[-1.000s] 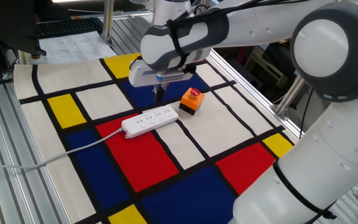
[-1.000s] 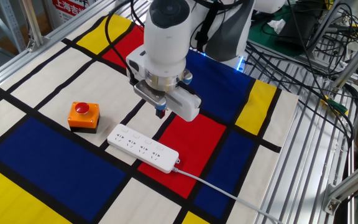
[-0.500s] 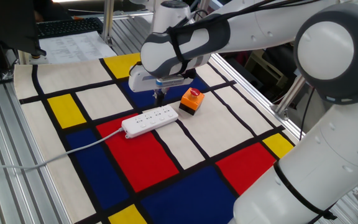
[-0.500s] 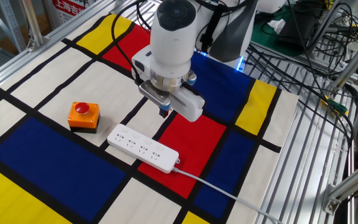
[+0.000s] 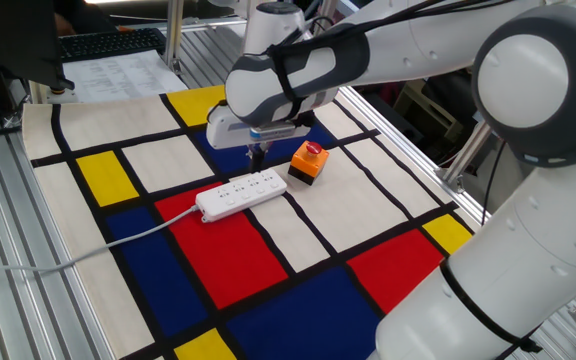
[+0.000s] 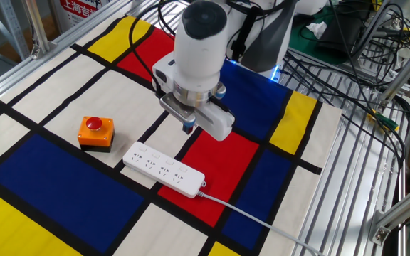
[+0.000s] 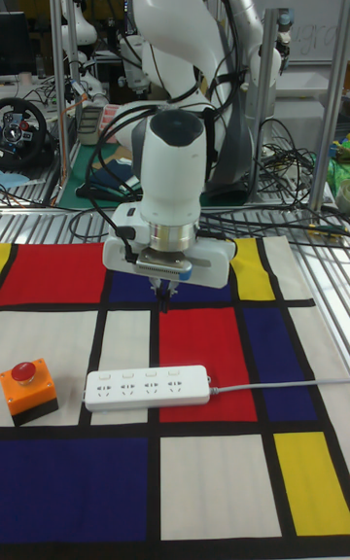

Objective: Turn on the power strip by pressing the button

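The white power strip [image 5: 243, 192] [image 6: 164, 169] [image 7: 148, 388] lies flat on the coloured mat, and its grey cord [image 6: 262, 217] runs off to one side. At the strip's corded end [image 7: 199, 385] the white button blends into the top face, so I cannot pick it out. My gripper [image 5: 257, 160] [image 6: 187, 129] [image 7: 164, 304] points straight down above the mat, just behind the strip's middle and clear of it. Its dark fingertips meet in a single tip with nothing between them.
An orange box with a red mushroom button [image 5: 308, 162] [image 6: 96, 133] [image 7: 28, 390] stands near the strip's far end from the cord. Loose cables [image 6: 347, 50] and metal rails [image 6: 354, 178] border the mat. The arm's bulky white links [image 5: 528, 120] hang over the right side.
The gripper has shifted a little along the strip towards its corded end and dipped slightly. The strip and the orange box have not moved.
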Available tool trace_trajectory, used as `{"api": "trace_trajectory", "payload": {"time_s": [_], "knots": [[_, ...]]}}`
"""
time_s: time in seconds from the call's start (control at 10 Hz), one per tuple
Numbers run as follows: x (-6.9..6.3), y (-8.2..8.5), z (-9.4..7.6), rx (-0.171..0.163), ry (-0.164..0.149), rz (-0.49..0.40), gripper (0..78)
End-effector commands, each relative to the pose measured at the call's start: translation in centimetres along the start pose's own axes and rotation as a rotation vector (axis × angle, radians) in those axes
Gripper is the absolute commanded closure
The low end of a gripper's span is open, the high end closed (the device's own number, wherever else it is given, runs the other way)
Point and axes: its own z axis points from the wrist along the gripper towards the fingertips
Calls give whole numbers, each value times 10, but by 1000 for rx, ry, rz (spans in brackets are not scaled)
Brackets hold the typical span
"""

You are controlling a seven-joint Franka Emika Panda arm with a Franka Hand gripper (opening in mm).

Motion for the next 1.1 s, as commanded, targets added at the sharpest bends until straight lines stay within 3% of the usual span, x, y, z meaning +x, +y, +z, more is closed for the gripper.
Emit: {"api": "trace_trajectory", "payload": {"time_s": [0.1, 0.5, 0.7, 0.9, 1.1], "knots": [[0, 1, -1, 15, 23, 15, 776], [0, 1, -1, 10, 16, 26, 776], [0, 1, -1, -15, 20, -31, 776], [0, 1, -1, -9, -11, -6, 776], [0, 1, -1, -15, -7, -43, 776]]}}
